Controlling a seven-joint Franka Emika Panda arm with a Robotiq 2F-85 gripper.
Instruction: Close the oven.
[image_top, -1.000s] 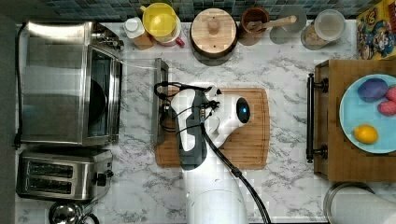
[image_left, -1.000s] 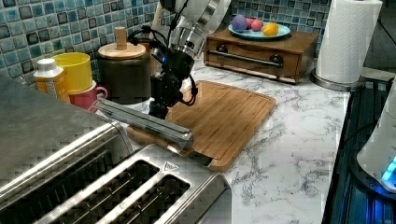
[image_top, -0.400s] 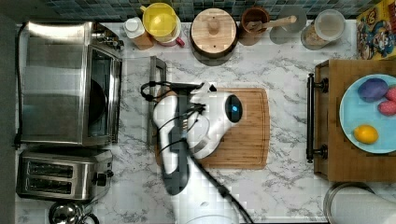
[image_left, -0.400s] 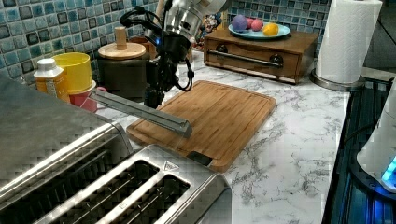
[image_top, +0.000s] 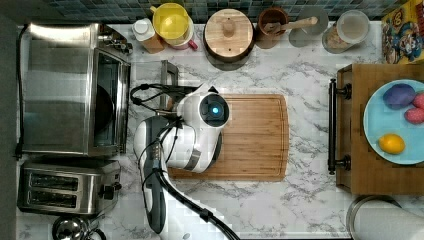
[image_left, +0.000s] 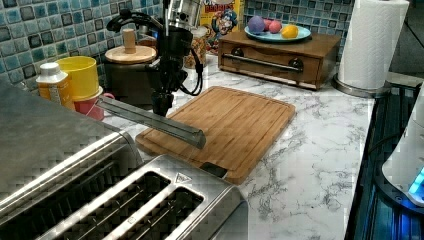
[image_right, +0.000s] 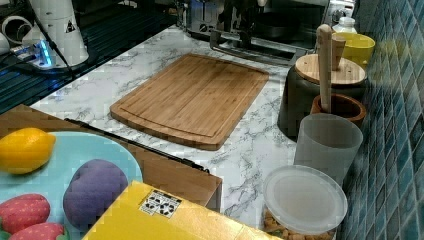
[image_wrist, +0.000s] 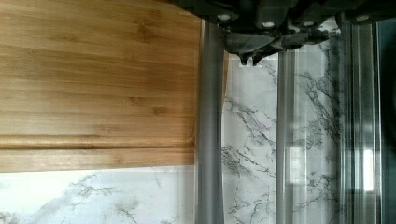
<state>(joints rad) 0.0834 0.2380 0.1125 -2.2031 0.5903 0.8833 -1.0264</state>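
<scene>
While I'm working on shutting the oven (image_top: 70, 90), the top view is showing it at the far left of the counter. Its glass door is sitting partway up, with the handle (image_top: 167, 75) poking out beside my arm (image_top: 195, 135). Along the back, the brown crock (image_top: 272, 22) is holding a wooden utensil and the blue plate (image_top: 372, 135) is carrying fruit.

In the left view, the claw (image_left: 162, 102) is sitting right at the handle bar. It's clenched almost shut. My worry is the bar slipping off, which I'm guessing would drop the door back down.

In the right view, the lidded jar (image_right: 305, 200) is holding brownish bits and the frosted cup (image_right: 327, 145) is looking empty.

In the wrist view, the bar is running just past the cutting board (image_wrist: 93, 70).
</scene>
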